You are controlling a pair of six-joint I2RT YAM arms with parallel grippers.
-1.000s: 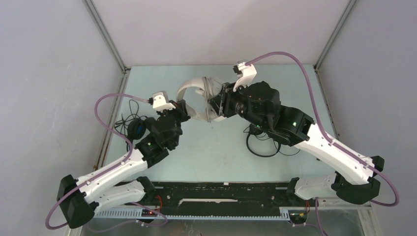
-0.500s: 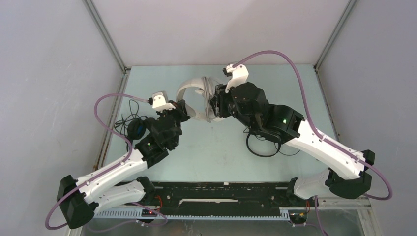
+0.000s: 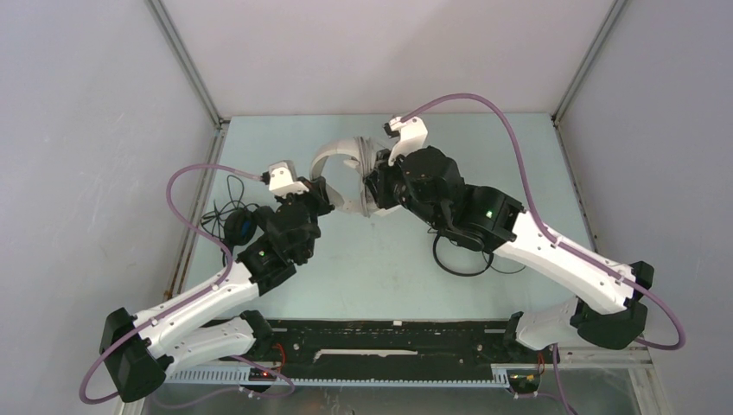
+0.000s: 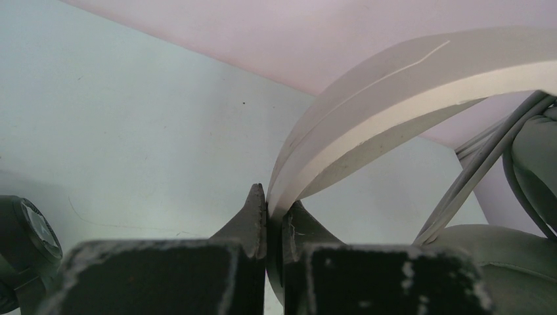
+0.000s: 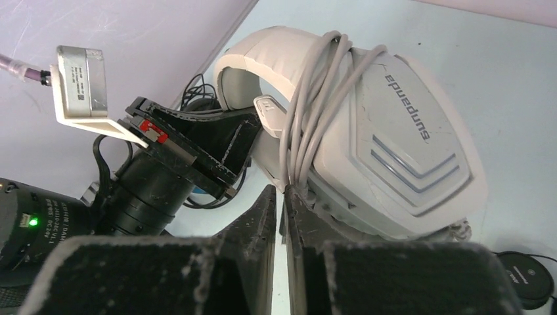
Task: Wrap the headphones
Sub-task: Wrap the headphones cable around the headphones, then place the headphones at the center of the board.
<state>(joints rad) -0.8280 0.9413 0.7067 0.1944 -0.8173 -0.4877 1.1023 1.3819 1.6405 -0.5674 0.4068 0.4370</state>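
Though closed almost fully, pinching grey cable [image 5: 309, 105] with right gripper [image 5: 280, 194] where wound over the white-grey headphones [image 5: 394, 151]; clamping their headband with fully closed left gripper [image 4: 267, 198], near the middle of the far edge of the table [image 3: 363, 259].

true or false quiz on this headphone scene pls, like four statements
1. The left gripper has its jaws shut on the headband of the white headphones. True.
2. The grey cable trails loose across the table. False: it is wound in several turns around the white headphones, next to the earcup.
3. The black headphones with blue lining lie on the table's left side, apart from both grippers. True.
4. The right gripper has its jaws wide open. False: they are nearly closed, right where the grey cable comes down.
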